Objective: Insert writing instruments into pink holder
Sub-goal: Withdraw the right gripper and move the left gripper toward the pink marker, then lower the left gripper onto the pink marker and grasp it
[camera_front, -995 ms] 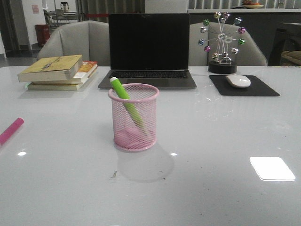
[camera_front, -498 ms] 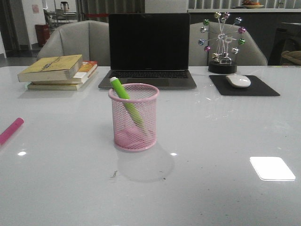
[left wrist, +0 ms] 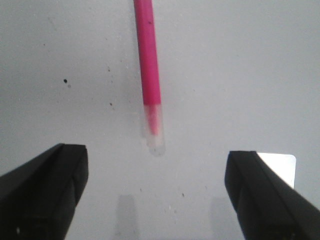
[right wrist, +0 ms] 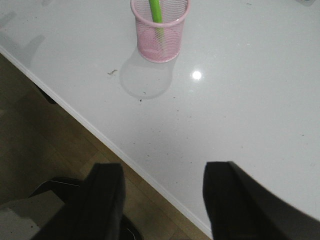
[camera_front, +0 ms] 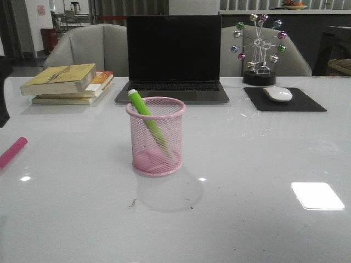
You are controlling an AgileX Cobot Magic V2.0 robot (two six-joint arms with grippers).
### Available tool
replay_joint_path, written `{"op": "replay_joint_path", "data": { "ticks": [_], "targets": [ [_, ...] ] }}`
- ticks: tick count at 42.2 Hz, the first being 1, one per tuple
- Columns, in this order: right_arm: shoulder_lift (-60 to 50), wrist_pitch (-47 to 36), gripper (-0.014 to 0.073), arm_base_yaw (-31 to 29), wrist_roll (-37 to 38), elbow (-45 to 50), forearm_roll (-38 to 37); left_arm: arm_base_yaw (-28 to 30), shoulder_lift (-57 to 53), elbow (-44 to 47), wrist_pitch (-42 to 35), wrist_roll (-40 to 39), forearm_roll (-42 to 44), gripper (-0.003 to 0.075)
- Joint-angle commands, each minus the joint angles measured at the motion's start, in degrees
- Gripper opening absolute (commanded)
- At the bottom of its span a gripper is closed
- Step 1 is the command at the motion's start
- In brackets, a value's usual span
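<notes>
The pink holder stands upright mid-table. The lime green marker leans inside it, its pale tip above the rim. The magenta marker lies flat on the table at the far left. My left gripper hovers open above it, and the marker's clear end lies just beyond the gap between the fingers. My right gripper is open and empty over the table's near edge, well short of the holder. A dark part of the left arm shows at the front view's left edge.
A laptop sits behind the holder, stacked books at back left. A mouse on a black pad and a ball ornament stand at back right. The table's front edge borders wooden floor.
A dark part of the left arm has come into the front view at its left edge. The markers and the holder have not moved.
</notes>
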Motion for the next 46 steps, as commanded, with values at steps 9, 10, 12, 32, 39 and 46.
{"op": "replay_joint_path", "data": {
  "ticks": [9,10,12,32,39,46],
  "targets": [
    [-0.2,-3.0,0.0469,-0.1,-0.6,-1.4,0.0,2.1,12.7,-13.1,-1.2,-0.3,0.4,0.0603],
    [-0.2,-3.0,0.0469,-0.1,-0.6,-1.4,0.0,2.1,13.8,-13.7,-1.2,-0.3,0.4,0.0602],
    [-0.2,-3.0,0.0469,-0.1,-0.6,-1.4,0.0,2.1,15.2,-15.0,-1.2,-0.3,0.4,0.0601],
    [-0.2,-3.0,0.0469,-0.1,-0.6,-1.4,0.0,2.1,22.1,-18.1,-5.6,-0.3,0.6,0.0601],
    [-0.2,-3.0,0.0469,-0.1,-0.6,-1.4,0.0,2.3,22.2,-18.1,-5.5,-0.3,0.6,0.0598],
    [-0.2,-3.0,0.0469,-0.1,-0.6,-1.4,0.0,2.3,22.2,-18.1,-5.3,-0.3,0.4,0.0505]
  ]
}}
